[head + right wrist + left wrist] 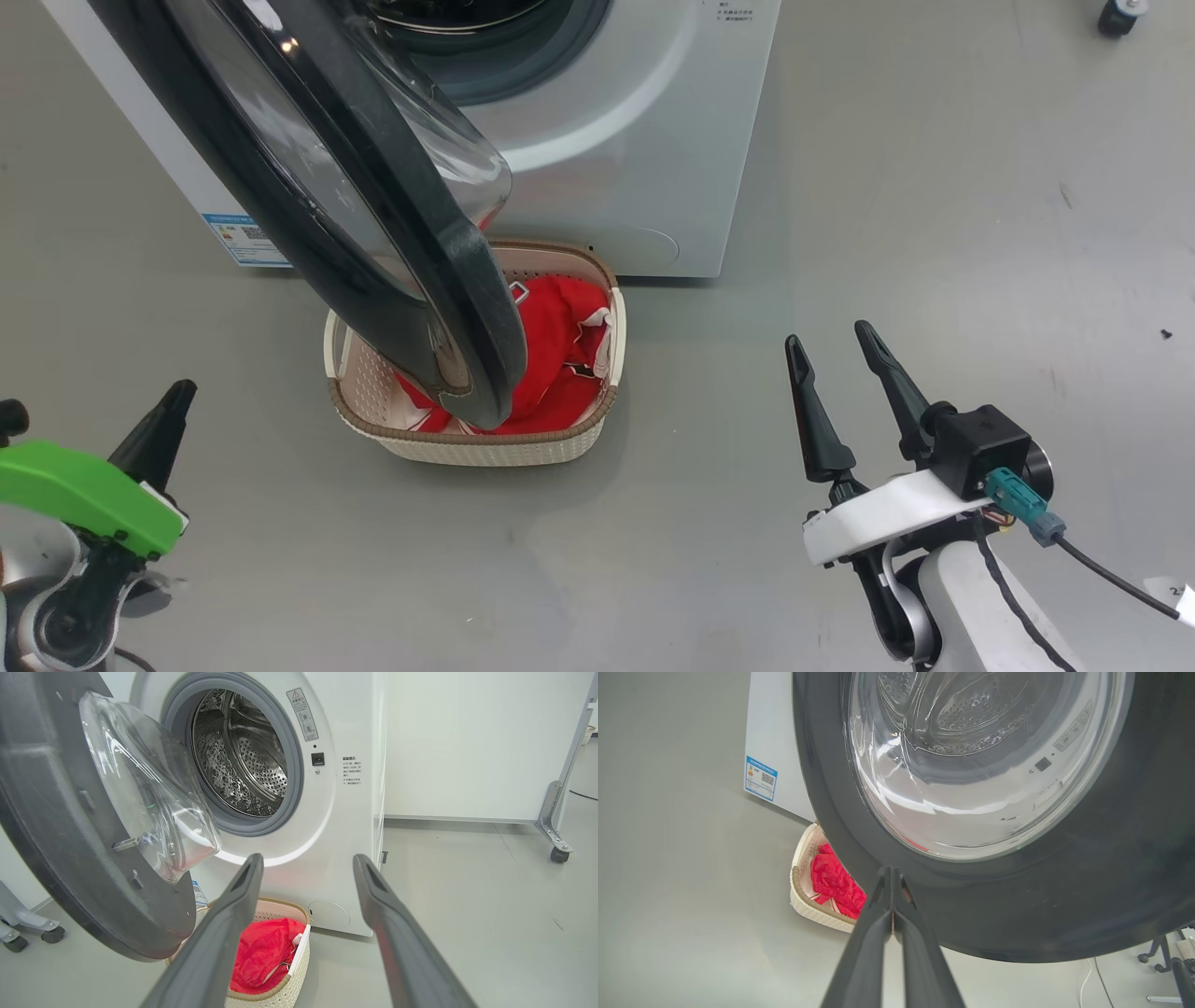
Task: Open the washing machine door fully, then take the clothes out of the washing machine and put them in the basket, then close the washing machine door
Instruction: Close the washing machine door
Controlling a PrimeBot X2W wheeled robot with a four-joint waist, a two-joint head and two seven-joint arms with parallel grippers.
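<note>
The washing machine (635, 121) stands at the top of the head view. Its door (467, 308) hangs wide open, and the lower rim of the door overhangs the basket (467, 453) on the floor in front. Red clothes (560, 336) with white trim lie in the basket. In the right wrist view the steel drum (243, 756) looks bare inside. My left gripper (891, 871) is shut and holds nothing, its tips just before the door's outer black rim (1017, 905). My right gripper (827, 334) stands open and holds nothing, to the right of the basket and well above the floor.
Grey floor (934, 233) spreads to the right of the machine. A white panel on a castered bracket (556, 840) stands behind it on the right. Another caster (51, 934) sits at the left behind the door. A blue sticker (760, 778) marks the machine's side.
</note>
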